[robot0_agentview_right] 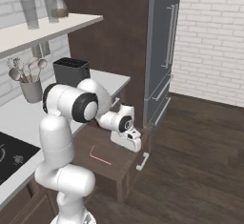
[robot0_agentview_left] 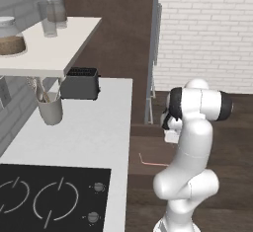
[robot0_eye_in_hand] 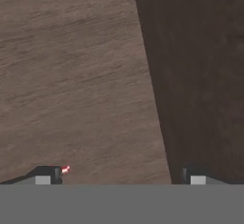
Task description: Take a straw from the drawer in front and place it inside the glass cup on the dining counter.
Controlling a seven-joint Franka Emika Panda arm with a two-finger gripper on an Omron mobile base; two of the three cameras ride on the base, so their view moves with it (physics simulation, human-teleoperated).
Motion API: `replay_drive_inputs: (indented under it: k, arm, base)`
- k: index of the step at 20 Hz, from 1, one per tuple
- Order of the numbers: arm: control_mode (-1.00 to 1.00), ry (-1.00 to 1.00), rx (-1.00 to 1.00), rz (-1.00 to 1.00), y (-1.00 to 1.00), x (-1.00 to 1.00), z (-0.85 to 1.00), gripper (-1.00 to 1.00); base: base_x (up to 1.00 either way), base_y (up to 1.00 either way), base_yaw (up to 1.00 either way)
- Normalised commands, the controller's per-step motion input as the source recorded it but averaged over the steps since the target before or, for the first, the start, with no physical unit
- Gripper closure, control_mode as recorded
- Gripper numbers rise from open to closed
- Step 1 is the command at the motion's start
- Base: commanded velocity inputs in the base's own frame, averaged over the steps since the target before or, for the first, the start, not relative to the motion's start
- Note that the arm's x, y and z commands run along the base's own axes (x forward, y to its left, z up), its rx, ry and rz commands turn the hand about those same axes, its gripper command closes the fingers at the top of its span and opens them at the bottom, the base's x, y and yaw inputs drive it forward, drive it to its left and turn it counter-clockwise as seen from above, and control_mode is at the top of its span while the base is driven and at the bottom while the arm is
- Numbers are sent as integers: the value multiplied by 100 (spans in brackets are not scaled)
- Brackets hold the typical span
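Note:
The drawer [robot0_agentview_right: 114, 163] stands pulled out from the dark wood cabinet, its brown floor [robot0_eye_in_hand: 71, 75] bare except for the straw. The thin red-pink straw [robot0_agentview_right: 99, 155] lies flat on that floor, also visible past the arm [robot0_agentview_left: 150, 162]. My gripper [robot0_agentview_right: 128, 146] hangs low over the drawer's right part, to the right of the straw, jaws open and holding nothing. In the hand view one end of the straw [robot0_eye_in_hand: 66, 169] peeks out beside the left fingertip [robot0_eye_in_hand: 49, 174], and the gripper [robot0_eye_in_hand: 119, 175] is spread wide. The glass cup and the dining counter are out of view.
A white counter [robot0_agentview_left: 94, 132] with a black cooktop [robot0_agentview_left: 49, 196] lies left of the drawer, carrying a black toaster [robot0_agentview_left: 80, 84] and a utensil holder [robot0_agentview_left: 50, 108]. A shelf [robot0_agentview_left: 54, 43] with jars hangs above. A tall grey fridge [robot0_agentview_right: 162, 51] stands beyond the drawer, with open wood floor [robot0_agentview_right: 200, 147] to the right.

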Motion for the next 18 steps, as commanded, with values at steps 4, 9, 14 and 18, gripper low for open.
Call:
replay_drive_inputs:
  k: [4, 9, 14, 18]
  arm:
    - [-100, -13, 0, 0, -100, -14, 3, -100]
    - [-100, -21, 0, 3, -94, -32, 7, -100]
    - [-100, -53, -1, 21, -1, -95, 27, -100]
    - [-100, -28, 0, 23, 79, -73, 47, -100]
  base:
    - [0, 0, 0]
    - [0, 0, 0]
    - [0, 0, 0]
    - [0, 0, 0]
